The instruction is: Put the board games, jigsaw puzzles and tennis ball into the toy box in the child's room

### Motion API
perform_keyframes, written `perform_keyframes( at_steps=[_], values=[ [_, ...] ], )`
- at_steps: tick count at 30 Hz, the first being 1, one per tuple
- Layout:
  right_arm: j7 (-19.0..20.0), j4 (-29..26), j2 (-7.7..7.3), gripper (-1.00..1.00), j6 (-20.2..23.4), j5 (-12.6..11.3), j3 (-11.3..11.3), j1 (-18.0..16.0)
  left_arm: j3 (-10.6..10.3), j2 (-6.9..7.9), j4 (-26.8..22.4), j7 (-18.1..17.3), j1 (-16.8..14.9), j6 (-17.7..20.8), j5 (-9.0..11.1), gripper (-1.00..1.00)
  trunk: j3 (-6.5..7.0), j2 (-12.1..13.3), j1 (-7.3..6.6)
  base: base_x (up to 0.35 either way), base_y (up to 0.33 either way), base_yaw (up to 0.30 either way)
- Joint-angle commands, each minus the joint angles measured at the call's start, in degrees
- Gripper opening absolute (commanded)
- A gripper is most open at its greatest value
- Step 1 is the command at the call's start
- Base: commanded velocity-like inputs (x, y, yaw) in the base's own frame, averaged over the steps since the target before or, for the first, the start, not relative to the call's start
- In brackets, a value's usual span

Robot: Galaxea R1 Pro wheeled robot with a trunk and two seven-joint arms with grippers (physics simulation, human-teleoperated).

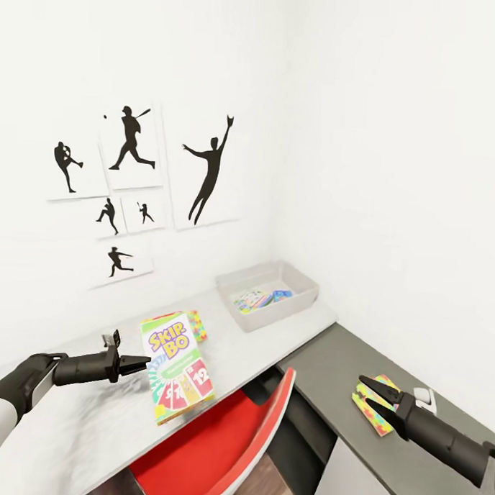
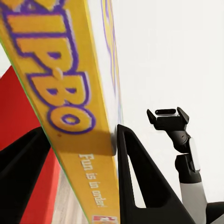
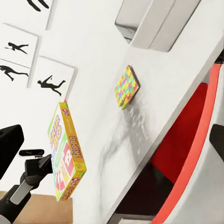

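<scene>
SKIP-BO box (image 1: pixel 175 365) held clamped at lower centre of the head view by the left gripper (image 1: pixel 139 362), above the table (image 1: pixel 81 427), toy box (image 1: pixel 304 287) seen at centre right, right gripper (image 1: pixel 370 397) parted and empty at lower right, left wrist view, fingers (image 2: pixel 137 172) pressed on the box's yellow edge, right wrist view, jigsaw puzzle (image 3: pixel 127 87) lying on the table at upper centre.

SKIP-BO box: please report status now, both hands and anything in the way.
Left hand shut on SKIP-BO box, lifted over table. Right hand open, above a puzzle on dark cabinet. Toy box ahead, another puzzle between.

bright, even, nearly shadowless render; blown-out white walls, blurred close-up lettering
</scene>
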Motion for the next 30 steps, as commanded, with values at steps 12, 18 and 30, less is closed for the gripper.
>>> perform_keyframes(
  at_steps=[12, 18, 30],
  values=[
    [0.68, 0.01, -0.01, 1.00, 0.23, 0.56, -0.10, -0.05, -0.28, 0.03, 0.11, -0.24, -0.08, 0.60, 0.22, -1.00, -0.14, -0.13, 0.05, 0.179, -0.076, 0.286],
    [0.73, 0.02, 0.01, 1.00, 0.23, 0.56, -0.11, -0.05, -0.27, 0.03, 0.11, -0.24, -0.08, 0.59, 0.24, -1.00, -0.14, -0.13, 0.05, 0.247, -0.065, 0.196],
    [0.75, 0.02, 0.01, 1.00, 0.23, 0.51, -0.06, -0.05, -0.26, 0.04, 0.11, -0.24, -0.08, 0.59, 0.30, -1.00, -0.09, -0.13, 0.05, 0.225, -0.113, -0.033]
  ],
)
